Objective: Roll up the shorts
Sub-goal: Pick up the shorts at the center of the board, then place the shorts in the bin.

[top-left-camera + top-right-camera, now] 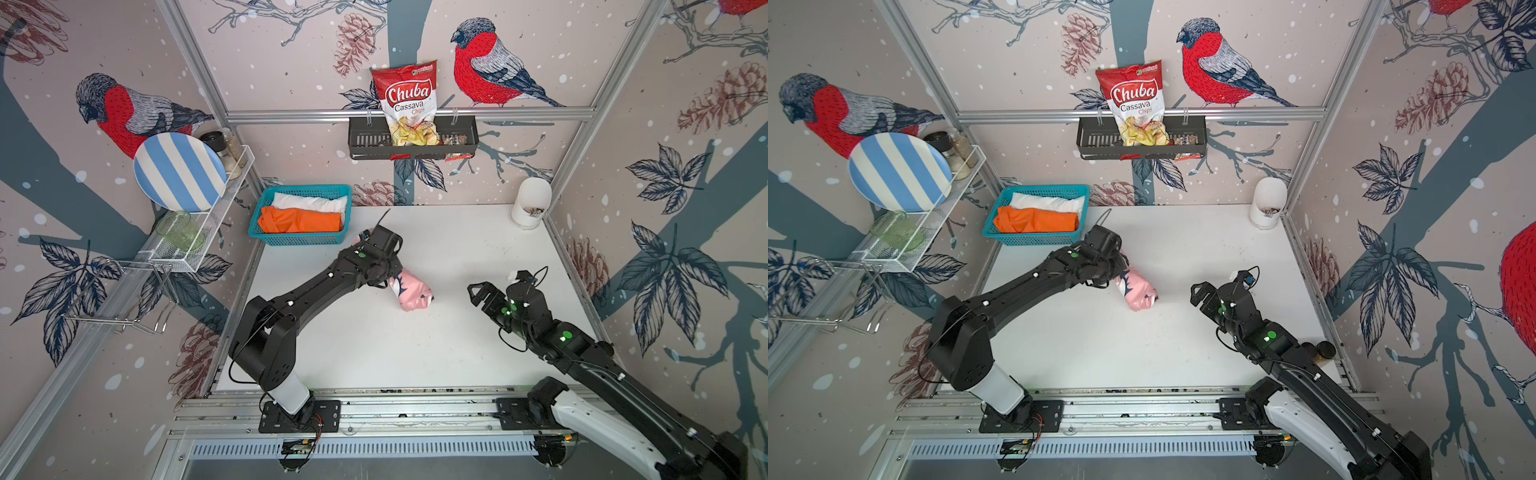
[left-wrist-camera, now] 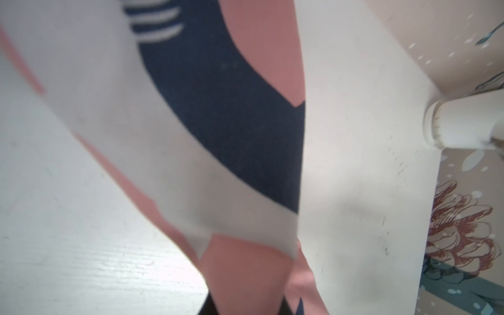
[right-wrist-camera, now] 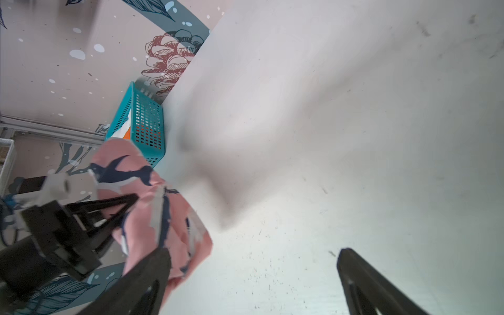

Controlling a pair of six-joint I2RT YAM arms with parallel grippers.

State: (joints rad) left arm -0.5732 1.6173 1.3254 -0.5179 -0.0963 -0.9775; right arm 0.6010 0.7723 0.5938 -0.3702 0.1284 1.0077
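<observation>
The pink shorts with navy-and-white shapes hang as a roll just above the middle of the white table. My left gripper is shut around the roll's middle, its fingertips hidden under the wrist in both top views. In the left wrist view the pink cloth covers the middle and upper left and runs down between the jaws. My right gripper stands open to the right of the roll, apart from it, with bare table between its fingers. The white shorts and the orange shorts lie rolled in the basket.
The teal basket sits at the table's back left, close behind my left wrist. A white cup stands in the back right corner. A wire rack with a striped plate hangs on the left wall, and a chips bag on the back shelf.
</observation>
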